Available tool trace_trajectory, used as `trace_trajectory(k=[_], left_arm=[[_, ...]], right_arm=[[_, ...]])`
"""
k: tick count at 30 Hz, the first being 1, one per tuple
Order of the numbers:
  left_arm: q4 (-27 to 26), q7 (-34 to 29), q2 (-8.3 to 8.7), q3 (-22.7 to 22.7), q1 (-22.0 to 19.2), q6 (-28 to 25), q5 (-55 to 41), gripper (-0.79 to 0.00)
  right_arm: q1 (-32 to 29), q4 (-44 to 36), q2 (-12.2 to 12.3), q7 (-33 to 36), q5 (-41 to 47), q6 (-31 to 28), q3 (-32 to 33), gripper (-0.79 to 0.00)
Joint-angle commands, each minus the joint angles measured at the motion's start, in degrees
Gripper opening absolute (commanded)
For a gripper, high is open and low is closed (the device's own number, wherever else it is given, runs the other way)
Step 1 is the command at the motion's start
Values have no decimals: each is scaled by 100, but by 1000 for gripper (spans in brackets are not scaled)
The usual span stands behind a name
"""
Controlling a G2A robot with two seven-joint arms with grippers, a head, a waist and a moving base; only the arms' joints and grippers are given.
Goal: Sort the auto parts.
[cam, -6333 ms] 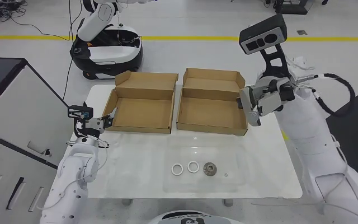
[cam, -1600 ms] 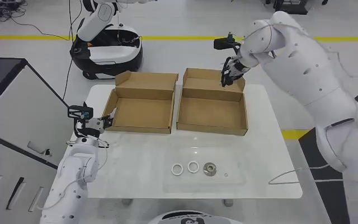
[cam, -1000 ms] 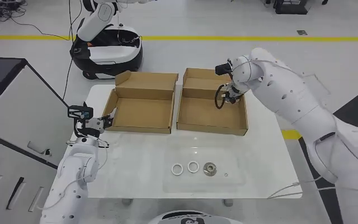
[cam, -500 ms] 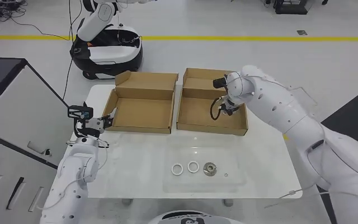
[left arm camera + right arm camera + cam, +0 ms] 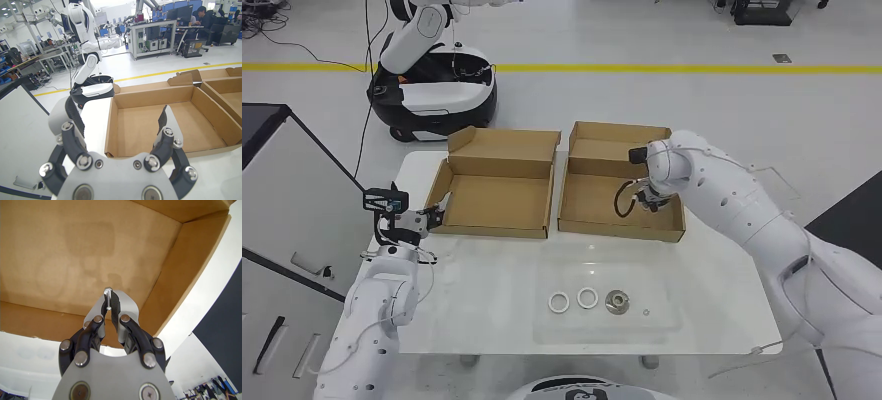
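Two open cardboard boxes stand side by side at the back of the white table, the left box (image 5: pixel 492 200) and the right box (image 5: pixel 617 205). My right gripper (image 5: pixel 109 298) hangs inside the right box near its right wall (image 5: pixel 189 275), shut on a silver bolt (image 5: pixel 108 298) whose hex head points at the box floor. In the top view that gripper (image 5: pixel 647 198) is over the box's right side. Two white rings (image 5: pixel 559 301) (image 5: pixel 588 297) and a grey round part (image 5: pixel 618 300) lie near the table's front. My left gripper (image 5: pixel 121 117) stands open at the left box's (image 5: pixel 170 121) corner.
A tiny part (image 5: pixel 645 312) lies right of the grey round part. Another white robot (image 5: pixel 437 90) stands behind the table on the floor. A grey cabinet (image 5: pixel 282 200) flanks the table's left edge. The table's middle strip between boxes and parts is bare.
The right arm swung from beside the table over the back of the right box and came down into it with the bolt. The left arm has kept still.
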Motion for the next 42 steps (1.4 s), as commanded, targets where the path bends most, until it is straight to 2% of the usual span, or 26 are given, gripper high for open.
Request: trace_trajectory(k=[1,10,11,12,14,19,20,21,22,23,24,33,42], left_arm=[[0,0,0,0,0,0,0,0],[0,0,0,0,0,0,0,0],[0,0,0,0,0,0,0,0],[0,0,0,0,0,0,0,0],[0,0,0,0,0,0,0,0],[0,0,0,0,0,0,0,0],[0,0,0,0,0,0,0,0],[0,0,0,0,0,0,0,0],[0,0,0,0,0,0,0,0],[0,0,0,0,0,0,0,0],[0,0,0,0,0,0,0,0],[0,0,0,0,0,0,0,0],[0,0,0,0,0,0,0,0]], right_arm=[[-3,74,-27,-27,-13,14,3,-785],[-12,381,-168,-84,-49,84,30,-785],[-13,406,-180,-93,-64,89,33,-702],[-13,426,-192,-98,-72,88,38,-548],[-10,465,-212,-97,-85,84,56,-434],[-10,543,-241,-79,-110,70,122,-431],[-10,551,-244,-75,-119,63,136,-419],[-9,559,-246,-69,-121,62,157,-366],[-6,558,-246,-60,-133,54,174,-259],[1,549,-244,-53,-132,51,203,-52],[12,527,-239,-54,-140,47,235,0],[63,-148,-38,102,-404,46,674,0],[-265,-1679,442,586,-432,-441,1698,0]])
